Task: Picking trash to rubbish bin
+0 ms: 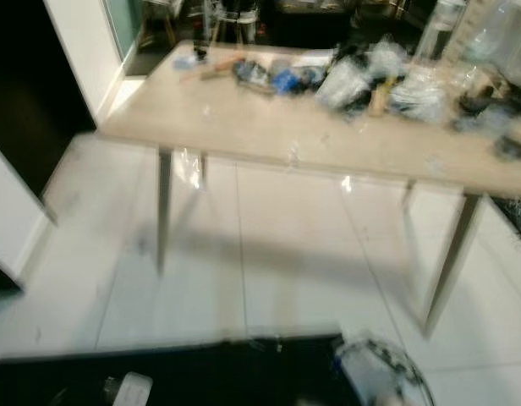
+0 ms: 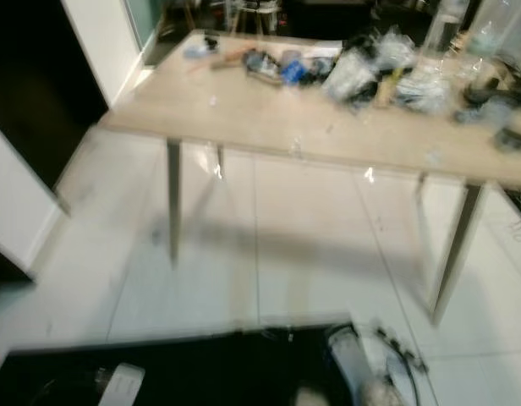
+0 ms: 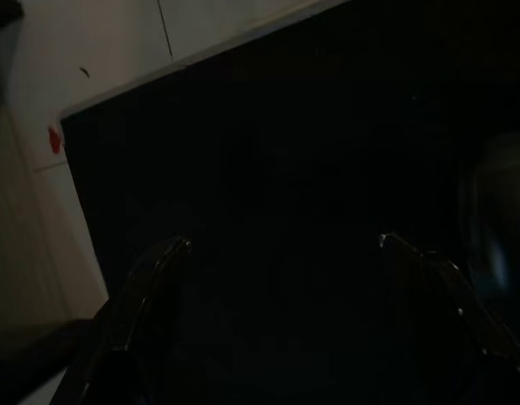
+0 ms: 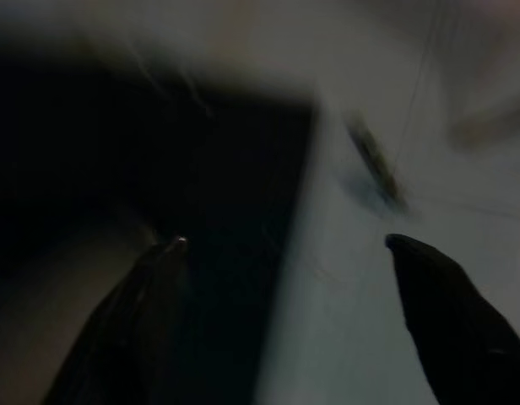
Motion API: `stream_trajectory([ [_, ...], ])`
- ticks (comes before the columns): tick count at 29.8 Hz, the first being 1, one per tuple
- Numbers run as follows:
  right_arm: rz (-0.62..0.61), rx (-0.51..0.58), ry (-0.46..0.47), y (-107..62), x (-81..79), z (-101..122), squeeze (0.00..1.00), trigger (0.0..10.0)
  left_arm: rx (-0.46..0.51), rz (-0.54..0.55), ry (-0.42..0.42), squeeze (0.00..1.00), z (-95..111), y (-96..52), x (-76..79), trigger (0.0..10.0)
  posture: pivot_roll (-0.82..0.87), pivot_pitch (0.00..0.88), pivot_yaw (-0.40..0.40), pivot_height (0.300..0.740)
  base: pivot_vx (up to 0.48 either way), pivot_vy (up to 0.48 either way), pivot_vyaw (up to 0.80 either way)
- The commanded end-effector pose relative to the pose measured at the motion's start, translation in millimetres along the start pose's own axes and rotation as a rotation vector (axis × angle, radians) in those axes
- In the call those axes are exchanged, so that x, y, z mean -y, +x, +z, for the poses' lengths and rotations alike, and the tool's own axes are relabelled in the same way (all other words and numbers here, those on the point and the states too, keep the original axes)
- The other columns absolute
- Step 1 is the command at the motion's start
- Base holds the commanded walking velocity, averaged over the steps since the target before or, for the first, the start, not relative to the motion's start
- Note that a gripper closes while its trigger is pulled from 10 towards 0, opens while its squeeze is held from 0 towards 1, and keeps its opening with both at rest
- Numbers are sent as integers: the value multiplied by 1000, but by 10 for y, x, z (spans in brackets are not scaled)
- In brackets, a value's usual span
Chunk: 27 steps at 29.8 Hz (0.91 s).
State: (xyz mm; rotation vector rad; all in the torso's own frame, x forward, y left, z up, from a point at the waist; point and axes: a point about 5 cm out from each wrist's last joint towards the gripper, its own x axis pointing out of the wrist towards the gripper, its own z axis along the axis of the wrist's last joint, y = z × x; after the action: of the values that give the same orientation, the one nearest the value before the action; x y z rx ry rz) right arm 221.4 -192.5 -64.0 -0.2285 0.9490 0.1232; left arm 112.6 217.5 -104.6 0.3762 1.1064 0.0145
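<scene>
Crinkled clear plastic trash [image 1: 353,80] litters smooth wooden table [image 1: 269,127]

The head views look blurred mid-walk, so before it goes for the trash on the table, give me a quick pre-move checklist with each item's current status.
1. Head image sharp: not ok, both eye views are blurred.
2. Table ahead: ok, its near edge faces the robot.
3. Trash located: ok, pile of clear plastic wrappers along the far side.
4. Left pincer free: ok, fingers apart, nothing between them.
5. Right pincer free: ok, fingers apart, nothing held.
6. Rubbish bin position: cannot tell.
</scene>
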Motion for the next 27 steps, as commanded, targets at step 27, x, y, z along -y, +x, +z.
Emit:
stream_trajectory([
  [27,650,1138,453,-929,327,2681,0,10000,-57,-27,69,0,-156,-28,13,10000,-28,13,48,740,443,0,-237],
])
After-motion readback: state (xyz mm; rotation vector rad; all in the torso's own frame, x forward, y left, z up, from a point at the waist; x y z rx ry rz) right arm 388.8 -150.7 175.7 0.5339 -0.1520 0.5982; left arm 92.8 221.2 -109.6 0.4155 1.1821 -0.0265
